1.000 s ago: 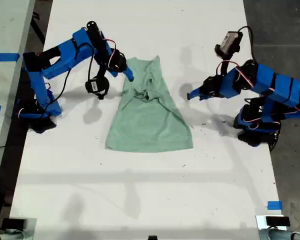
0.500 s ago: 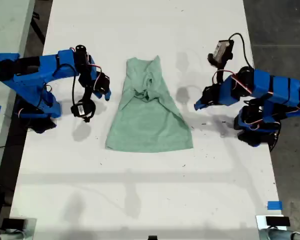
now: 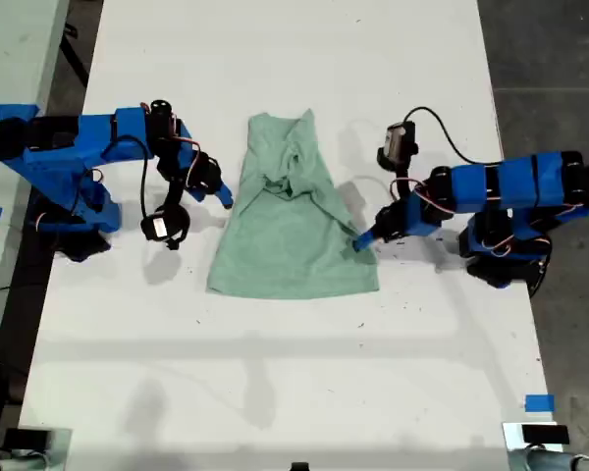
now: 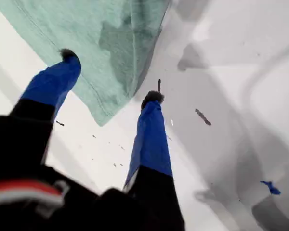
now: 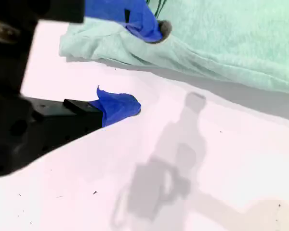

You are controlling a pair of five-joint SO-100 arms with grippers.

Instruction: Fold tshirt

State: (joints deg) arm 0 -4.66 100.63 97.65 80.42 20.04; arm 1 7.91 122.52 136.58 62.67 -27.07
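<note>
The pale mint-green tshirt (image 3: 290,245) lies partly folded in the middle of the white table (image 3: 275,392), narrow end to the far side. My first gripper (image 3: 361,240), on the arm at the exterior view's right, is open at the shirt's edge. In the first wrist view it (image 4: 110,77) straddles a corner of the tshirt (image 4: 101,33), one fingertip over cloth, the other over bare table. My second gripper (image 3: 224,199), on the arm at the exterior view's left, is open too. In the second wrist view it (image 5: 144,67) has one fingertip on the bunched edge of the tshirt (image 5: 221,38).
Blue tape (image 3: 538,402) marks the table's near corner at the exterior view's right. A second surface with blue tape (image 3: 5,111) borders the exterior view's left side. Dark floor (image 3: 550,59) lies beyond the table's edge at the exterior view's right. Both arm bases stand at the table's sides.
My first gripper has come down and across to the shirt's edge. My second gripper left the shirt's upper part, drew back, then returned to the shirt's side. The shirt has not shifted.
</note>
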